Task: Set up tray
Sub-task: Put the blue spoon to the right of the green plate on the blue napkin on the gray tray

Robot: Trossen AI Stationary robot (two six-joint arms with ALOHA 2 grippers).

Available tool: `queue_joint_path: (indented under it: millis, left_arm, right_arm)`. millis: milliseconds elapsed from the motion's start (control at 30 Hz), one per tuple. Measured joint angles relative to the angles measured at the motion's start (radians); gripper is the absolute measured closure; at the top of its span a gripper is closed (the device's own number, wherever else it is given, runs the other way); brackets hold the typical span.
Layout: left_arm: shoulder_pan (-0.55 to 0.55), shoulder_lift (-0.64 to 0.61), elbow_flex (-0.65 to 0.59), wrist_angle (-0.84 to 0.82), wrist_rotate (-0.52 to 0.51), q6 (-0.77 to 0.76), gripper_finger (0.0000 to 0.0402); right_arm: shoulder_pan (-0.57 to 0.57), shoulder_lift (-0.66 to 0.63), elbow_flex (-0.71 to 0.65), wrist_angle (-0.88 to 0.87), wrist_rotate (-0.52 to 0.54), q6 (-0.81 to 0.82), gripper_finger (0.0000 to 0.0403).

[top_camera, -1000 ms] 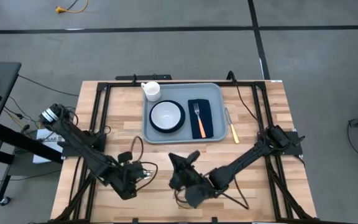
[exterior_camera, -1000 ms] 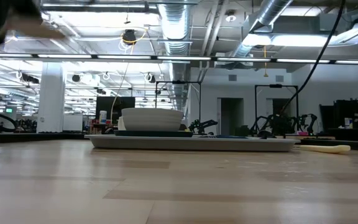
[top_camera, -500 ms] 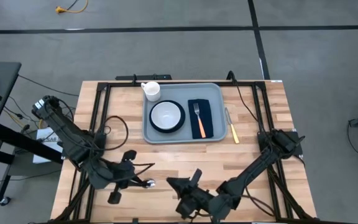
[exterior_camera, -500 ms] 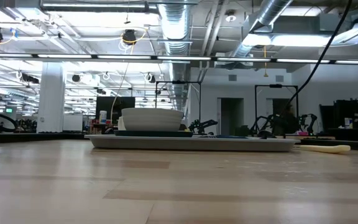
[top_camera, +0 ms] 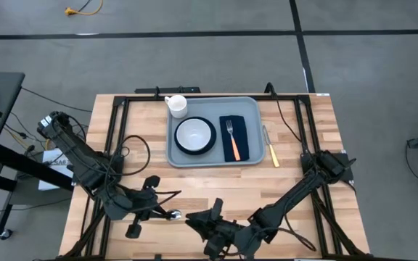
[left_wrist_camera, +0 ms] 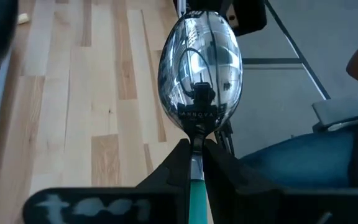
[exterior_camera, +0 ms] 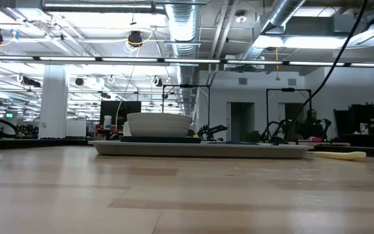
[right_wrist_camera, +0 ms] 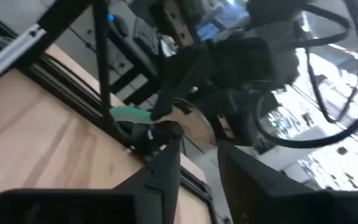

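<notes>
The left gripper (left_wrist_camera: pixel 194 163) has its 2 fingers pinched on the neck of a spoon (left_wrist_camera: pixel 200 78), just below the bowl where a green handle begins, so the shiny bowl sticks straight out ahead of the fingertips and the spoon's long axis runs in line with the gripper. In the high view that gripper (top_camera: pixel 167 213) hangs over the table (top_camera: pixel 144 183) near its near edge, left of the middle. The right gripper (top_camera: pixel 196 221) sits just beside it, also along the near edge, and its fingers (right_wrist_camera: pixel 166 163) stand apart with nothing between them (its wrist view looks across at the other arm and the green handle). The tray (top_camera: pixel 250 107) lies well away toward the far edge of the table, carrying a bowl (top_camera: pixel 194 134), a fork (top_camera: pixel 231 138) on a dark napkin (top_camera: pixel 242 138), and a cup (top_camera: pixel 177 106) at its far left corner; a knife (top_camera: pixel 272 151) lies on the wood just off its right rim. The spoon must travel from the near edge straight toward the far edge, and the left arm, already holding it, is to hand it to the right arm, which will carry it.
</notes>
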Motion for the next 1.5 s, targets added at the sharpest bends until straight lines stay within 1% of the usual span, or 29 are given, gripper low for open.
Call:
queue_joint_path:
  millis: [167,300,433,567,667,833,967,1000,1200,1333,1400,1500]
  left_arm:
    - [0.0,0.0,0.0,0.012,-0.003,0.005,0.0389]
    - [0.0,0.015,0.0,0.011,-0.017,0.005,0.0389]
    - [0.004,0.04,0.0,0.016,-0.008,0.006,0.0389]
    - [0.01,0.051,0.0,0.013,0.0,0.006,0.0389]
    - [0.01,0.05,0.0,0.02,0.001,0.006,0.0389]
    - [0.01,0.049,0.0,0.029,0.005,0.007,0.0389]
    - [0.01,0.049,0.0,0.044,0.006,0.014,0.0388]
    - [0.01,0.049,0.0,0.046,0.008,0.014,0.0386]
    - [0.01,0.049,0.0,0.052,0.009,0.014,0.0363]
    - [0.01,0.049,0.0,0.042,0.0,0.013,0.0346]
    - [0.01,0.048,0.0,0.003,-0.002,0.013,0.0334]
    - [0.009,0.048,0.0,-0.088,0.0,-0.018,0.0309]
  right_arm:
    - [-0.026,0.0,0.004,-0.002,-0.017,0.021,0.0291]
    - [-0.038,0.0,0.004,0.02,-0.071,0.011,0.029]
    - [-0.043,0.0,0.004,0.029,-0.096,-0.002,0.029]
    - [-0.057,0.0,0.004,0.009,-0.113,0.026,0.0294]
    - [-0.062,0.0,0.004,-0.008,-0.141,0.036,0.0306]
    - [-0.06,0.0,0.004,-0.01,-0.142,0.029,0.0339]
    - [-0.06,0.0,0.004,-0.01,-0.143,0.02,0.0386]
    - [-0.06,0.0,0.004,-0.012,-0.144,0.016,0.0394]
    - [-0.06,0.0,0.004,-0.012,-0.131,0.02,0.0401]
    - [-0.057,0.0,0.004,-0.02,-0.071,0.02,0.0402]
    - [-0.05,-0.006,0.004,-0.056,-0.043,0.02,0.0402]
    - [-0.041,-0.026,0.004,-0.136,-0.031,0.048,0.0402]
